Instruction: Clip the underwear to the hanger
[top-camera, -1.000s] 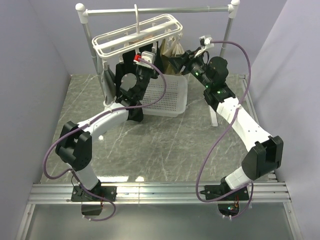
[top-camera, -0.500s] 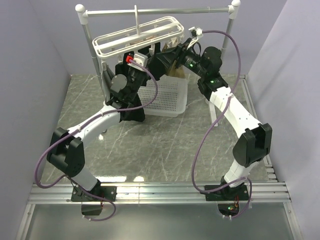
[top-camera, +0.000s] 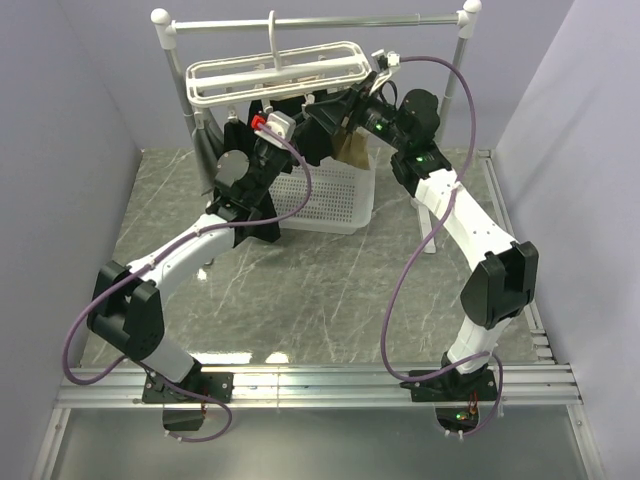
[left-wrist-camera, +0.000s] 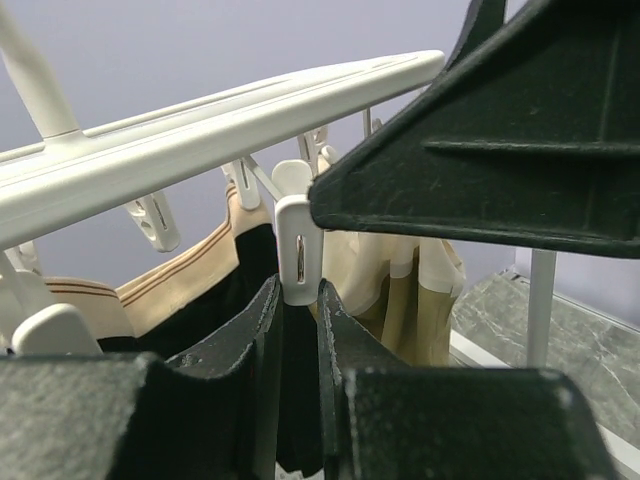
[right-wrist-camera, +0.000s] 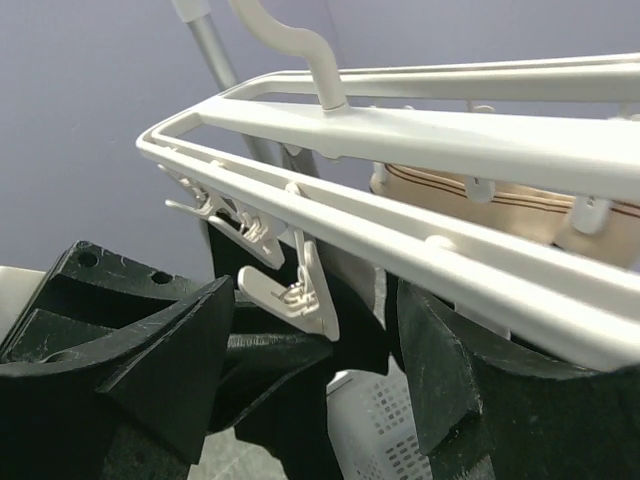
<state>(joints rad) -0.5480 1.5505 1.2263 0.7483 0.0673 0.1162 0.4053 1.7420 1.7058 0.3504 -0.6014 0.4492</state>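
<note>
The white hanger (top-camera: 270, 72) hangs by its hook from the rail, with clip pegs dangling under it. The black underwear (top-camera: 236, 138) hangs below its left part. In the left wrist view my left gripper (left-wrist-camera: 298, 290) is shut on a white clip peg (left-wrist-camera: 297, 250) whose lower end sits at the fingertips. In the top view the left gripper (top-camera: 283, 130) is under the frame. My right gripper (top-camera: 325, 112) is beside it, open, its jaws standing either side of a clip peg (right-wrist-camera: 300, 290) and black fabric (right-wrist-camera: 360, 320).
The grey rail stand (top-camera: 310, 20) with white knobs carries the hanger. A tan-beige garment (left-wrist-camera: 390, 270) is clipped behind. The white perforated basket (top-camera: 335, 190) sits on the table below both grippers. Both grippers are crowded close together under the frame.
My left gripper has shifted a little at the hanger's underside. My right gripper has moved left and up under the frame. The hanger frame has swung to sit more level.
</note>
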